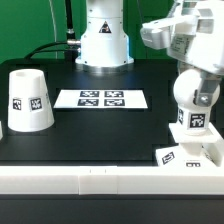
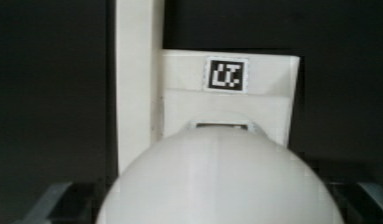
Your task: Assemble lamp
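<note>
The fingers (image 2: 60, 204) squeeze the bulb (image 2: 213, 176). If it tips, it could miss the base (image 2: 227, 95) under them.

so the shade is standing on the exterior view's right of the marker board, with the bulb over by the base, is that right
Not quite. The shade stands on the exterior view's left of the marker board, not its right, as the exterior view shows. The rest holds: the bulb is over by the base.
</note>
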You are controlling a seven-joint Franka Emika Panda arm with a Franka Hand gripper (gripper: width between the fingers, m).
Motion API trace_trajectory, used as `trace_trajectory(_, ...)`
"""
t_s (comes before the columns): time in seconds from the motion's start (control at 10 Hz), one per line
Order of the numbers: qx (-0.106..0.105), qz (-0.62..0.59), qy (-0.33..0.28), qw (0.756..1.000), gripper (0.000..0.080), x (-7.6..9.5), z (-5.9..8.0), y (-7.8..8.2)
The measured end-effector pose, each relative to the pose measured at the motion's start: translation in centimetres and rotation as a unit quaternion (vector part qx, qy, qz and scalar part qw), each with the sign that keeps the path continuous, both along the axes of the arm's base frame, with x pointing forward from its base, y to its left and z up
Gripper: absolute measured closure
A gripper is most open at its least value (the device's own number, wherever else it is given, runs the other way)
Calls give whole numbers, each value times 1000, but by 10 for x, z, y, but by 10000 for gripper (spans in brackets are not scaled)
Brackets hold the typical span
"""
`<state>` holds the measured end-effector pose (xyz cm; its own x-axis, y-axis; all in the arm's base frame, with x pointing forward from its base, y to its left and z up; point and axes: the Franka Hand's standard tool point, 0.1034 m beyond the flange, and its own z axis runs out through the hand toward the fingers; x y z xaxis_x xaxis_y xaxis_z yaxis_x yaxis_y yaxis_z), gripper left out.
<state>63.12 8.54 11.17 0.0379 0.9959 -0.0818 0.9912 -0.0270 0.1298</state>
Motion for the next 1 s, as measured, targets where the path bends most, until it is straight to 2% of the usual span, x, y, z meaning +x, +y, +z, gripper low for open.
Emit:
trace_trajectory(0.3, 31, -154, -1, 988, 222, -2, -1, 0)
trace_trajectory(0.4, 52, -234, -1, 971, 222, -1, -1, 0)
trace_trajectory(0.5, 61, -274, -1, 960, 222, -1, -1, 0)
trace_trajectory(0.6, 70, -339, -4, 938, 222, -1, -1, 1)
trace_trajectory(1.0, 82, -459, -11, 885, 221, -1, -1, 1)
